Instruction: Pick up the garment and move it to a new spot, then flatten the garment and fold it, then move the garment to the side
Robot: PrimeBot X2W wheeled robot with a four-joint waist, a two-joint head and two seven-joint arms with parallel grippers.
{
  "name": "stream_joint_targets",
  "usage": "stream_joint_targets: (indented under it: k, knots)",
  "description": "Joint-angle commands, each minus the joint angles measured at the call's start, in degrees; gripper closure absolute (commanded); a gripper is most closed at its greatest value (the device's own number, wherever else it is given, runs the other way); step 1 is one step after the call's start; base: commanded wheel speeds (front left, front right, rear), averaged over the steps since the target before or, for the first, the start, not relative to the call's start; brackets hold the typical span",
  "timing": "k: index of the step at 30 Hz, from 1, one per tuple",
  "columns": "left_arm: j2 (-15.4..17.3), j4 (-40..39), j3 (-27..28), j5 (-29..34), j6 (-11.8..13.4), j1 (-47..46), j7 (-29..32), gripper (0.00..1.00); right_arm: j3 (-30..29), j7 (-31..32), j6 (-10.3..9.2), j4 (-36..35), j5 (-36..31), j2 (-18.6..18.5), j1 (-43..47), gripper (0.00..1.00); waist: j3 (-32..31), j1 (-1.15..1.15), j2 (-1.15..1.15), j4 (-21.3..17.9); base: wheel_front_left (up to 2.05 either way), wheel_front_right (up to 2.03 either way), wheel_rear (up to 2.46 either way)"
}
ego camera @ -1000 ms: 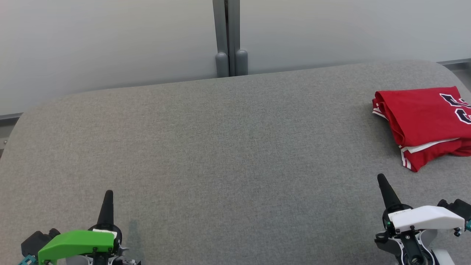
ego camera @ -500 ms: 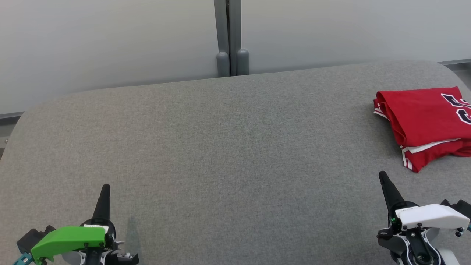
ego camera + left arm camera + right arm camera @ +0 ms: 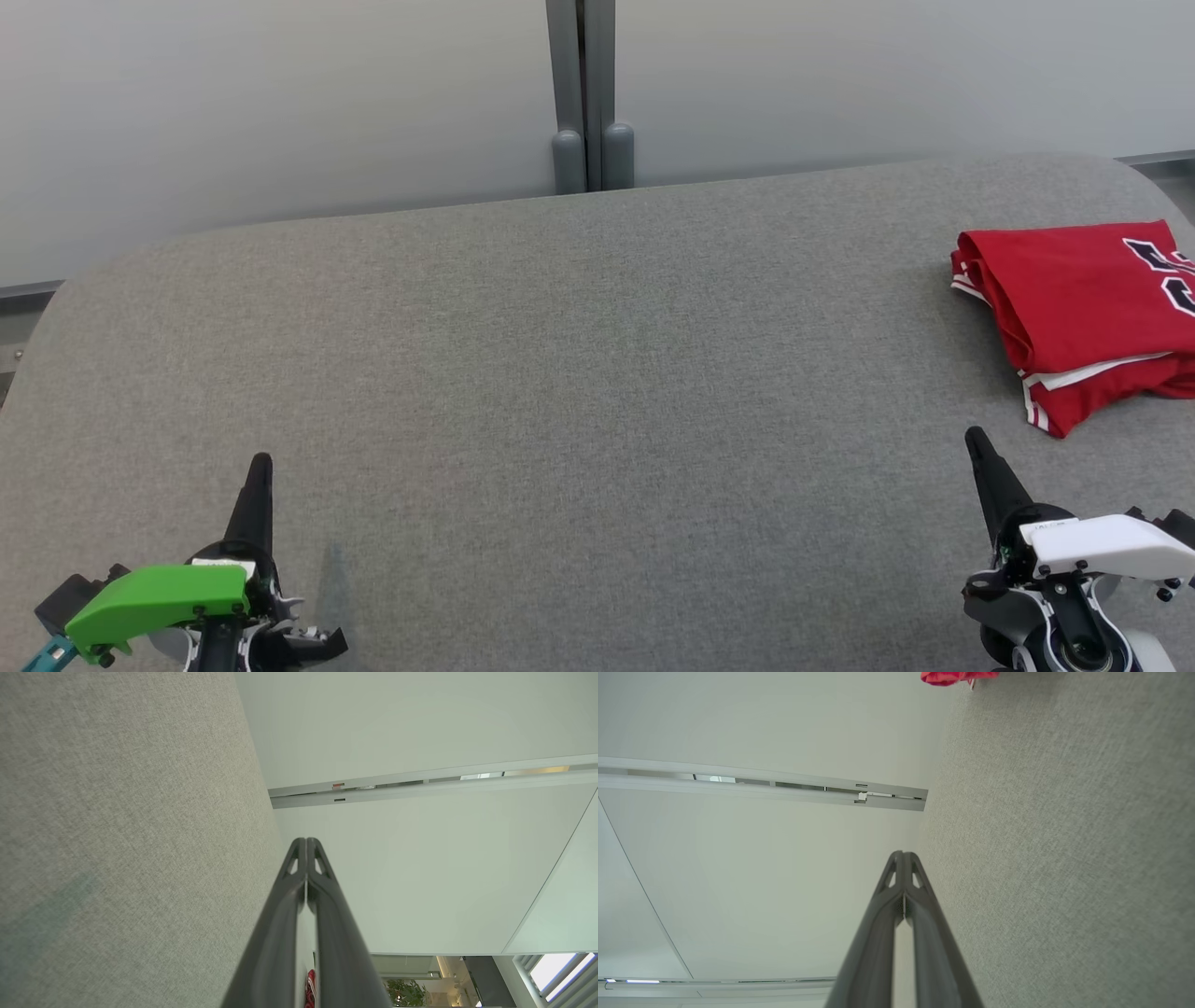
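Desk point(image 3: 579, 373): grey woven fabric top, rounded far corners, backed by pale wall panels point(image 3: 280, 112) that meet at a grey post point(image 3: 581, 93). Garment point(image 3: 1074, 289): red, folded, white trim, dark lettering, lying at the desk's far right. Left pincer point(image 3: 260, 461) and right pincer point(image 3: 975, 434): near edge, fingers pressed together, holding nothing, clear of the garment.

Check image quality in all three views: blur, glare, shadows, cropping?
Head view: soft even light, sharp, no glare; red shirt cropped by the right edge; faint shadow on the table beside the left gripper. Left wrist view: bright window bottom right, greenish tint on the table lower left. Right wrist view: wall seam curves from the wide-angle lens; red shirt clipped at the top edge.
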Motion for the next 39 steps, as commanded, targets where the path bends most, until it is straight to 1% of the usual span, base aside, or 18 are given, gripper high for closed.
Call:
stream_joint_targets:
  k: [1, 18, 39]
  knots:
    - [0.39, -0.29, 0.32, -1.19, -0.42, -1.29, 0.37, 1.00, -0.30, 0.48, -0.01, -0.51, 1.11, -0.33, -0.60, 1.00, 0.01, 0.00, 0.00, 0.02, 0.00, 0.00, 0.00]
    - [0.34, -0.20, 1.57, -6.61, -0.91, -2.24, 2.23, 1.00, -1.06, 2.14, -0.02, -1.06, 7.36, -0.38, -0.58, 1.00, 0.11, 0.00, 0.00, 0.28, 0.00, 0.00, 0.00]
    - [0.19, -0.19, 1.66, -6.24, -0.90, -2.14, 2.23, 1.00, -1.03, 2.15, -0.02, -1.02, 7.15, -0.37, -0.57, 1.00, 0.11, 0.00, 0.00, 0.28, 0.00, 0.00, 0.00]
